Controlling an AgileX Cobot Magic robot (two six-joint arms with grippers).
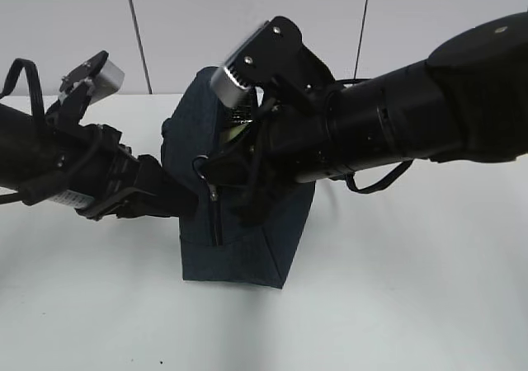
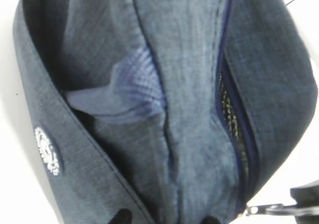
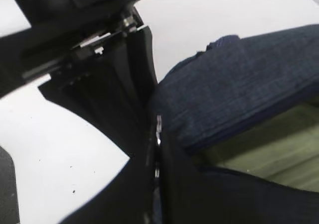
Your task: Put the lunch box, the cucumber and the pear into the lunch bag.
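Left gripper (image 1: 188, 204) against bag (image 1: 247, 255) left side; fingertips (image 2: 122, 217) barely show at frame bottom, parted, bag fabric bunched between them; hold itself not clear. Right gripper (image 1: 216, 191) pressed shut at zipper pull (image 2: 271, 209) on bag front edge. Bag upright mid-table (image 1: 412, 305). Pale green box (image 3: 269, 149) visible through opening. Round white emblem (image 2: 48, 151) on bag side, lettering unreadable.

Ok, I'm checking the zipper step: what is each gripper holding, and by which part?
The right gripper is shut on the lunch bag by its metal zipper pull. The left gripper straddles the bag's fabric; whether it grips cannot be told.
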